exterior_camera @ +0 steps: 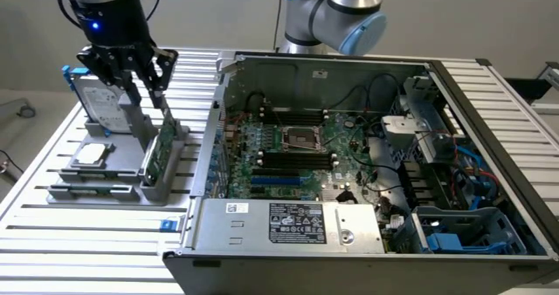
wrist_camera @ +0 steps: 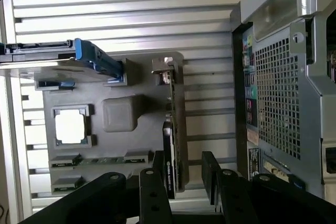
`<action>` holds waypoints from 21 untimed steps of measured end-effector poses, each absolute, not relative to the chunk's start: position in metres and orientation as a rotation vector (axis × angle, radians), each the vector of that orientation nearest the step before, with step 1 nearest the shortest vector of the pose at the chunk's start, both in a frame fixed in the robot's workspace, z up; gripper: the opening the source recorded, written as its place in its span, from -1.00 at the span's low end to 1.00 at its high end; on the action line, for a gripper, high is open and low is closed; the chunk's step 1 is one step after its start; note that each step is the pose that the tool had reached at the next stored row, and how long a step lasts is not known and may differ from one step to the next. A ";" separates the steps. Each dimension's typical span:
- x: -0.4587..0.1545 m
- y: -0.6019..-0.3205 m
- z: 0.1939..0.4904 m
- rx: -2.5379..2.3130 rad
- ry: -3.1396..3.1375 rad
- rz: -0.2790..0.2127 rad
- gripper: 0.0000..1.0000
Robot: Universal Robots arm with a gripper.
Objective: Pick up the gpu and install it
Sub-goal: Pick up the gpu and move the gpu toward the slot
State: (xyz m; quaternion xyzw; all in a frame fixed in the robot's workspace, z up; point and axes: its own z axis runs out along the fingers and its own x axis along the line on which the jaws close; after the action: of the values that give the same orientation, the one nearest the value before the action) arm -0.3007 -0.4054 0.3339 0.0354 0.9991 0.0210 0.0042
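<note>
Up close, the gripper (wrist_camera: 182, 157) hangs with its jaws part open, grasping nothing, one black finger on each side of the gpu (wrist_camera: 171, 145) and not closed on it. The gpu stands on edge in a slot of the grey holder (wrist_camera: 119, 115), near a square processor chip (wrist_camera: 70, 127). Farther off, the hard drive (wrist_camera: 37, 56) in its blue frame stands in the same holder on the slatted table (wrist_camera: 131, 14), with the open computer case (wrist_camera: 273, 98) alongside.

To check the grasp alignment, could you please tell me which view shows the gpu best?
The wrist view: the gpu appears edge-on in its gray holder, lined up between the open jaws. The exterior view shows its green face upright below them.
</note>
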 end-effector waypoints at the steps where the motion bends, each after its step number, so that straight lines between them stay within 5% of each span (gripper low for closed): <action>1: -0.301 -0.406 0.332 0.110 3.131 0.066 -0.16; 21: -0.303 -0.426 0.296 -0.049 3.148 0.067 -0.16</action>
State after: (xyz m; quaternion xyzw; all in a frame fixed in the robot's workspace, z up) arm -0.3027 -0.4258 0.2958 -0.0156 0.9996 0.0213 -0.0037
